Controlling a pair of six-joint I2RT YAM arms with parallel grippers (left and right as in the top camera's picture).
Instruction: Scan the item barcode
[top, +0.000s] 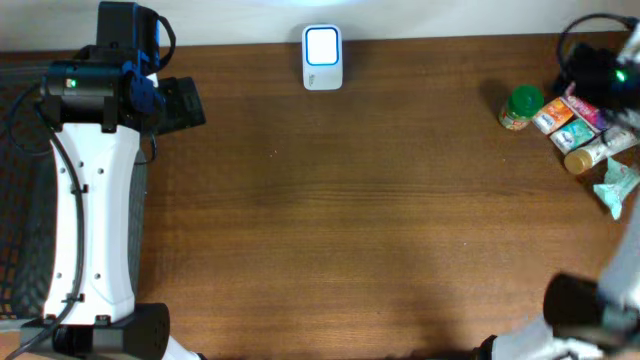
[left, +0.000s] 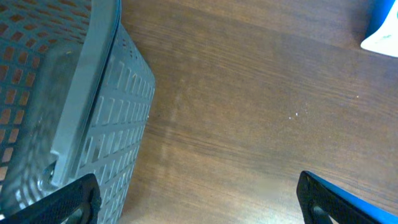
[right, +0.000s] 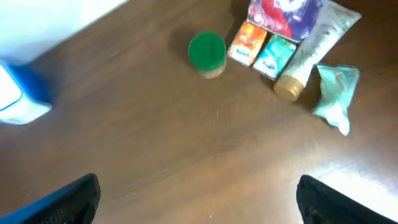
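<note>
A green-lidded jar (right: 207, 53), small boxes (right: 242, 45), a tube (right: 308, 56) and a teal packet (right: 336, 96) cluster at the table's (top: 350, 220) right edge, well apart from the scanner (top: 322, 57) (screen lit). The right gripper (right: 199, 202) gapes wide and empty near them. The left gripper (left: 202, 202) also gapes empty, beside a mesh basket (left: 68, 106). Labels are too blurred to read.

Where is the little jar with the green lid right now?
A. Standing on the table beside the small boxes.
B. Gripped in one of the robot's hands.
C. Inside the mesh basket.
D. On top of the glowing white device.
A: the jar stands on the table, right next to the orange box.
</note>
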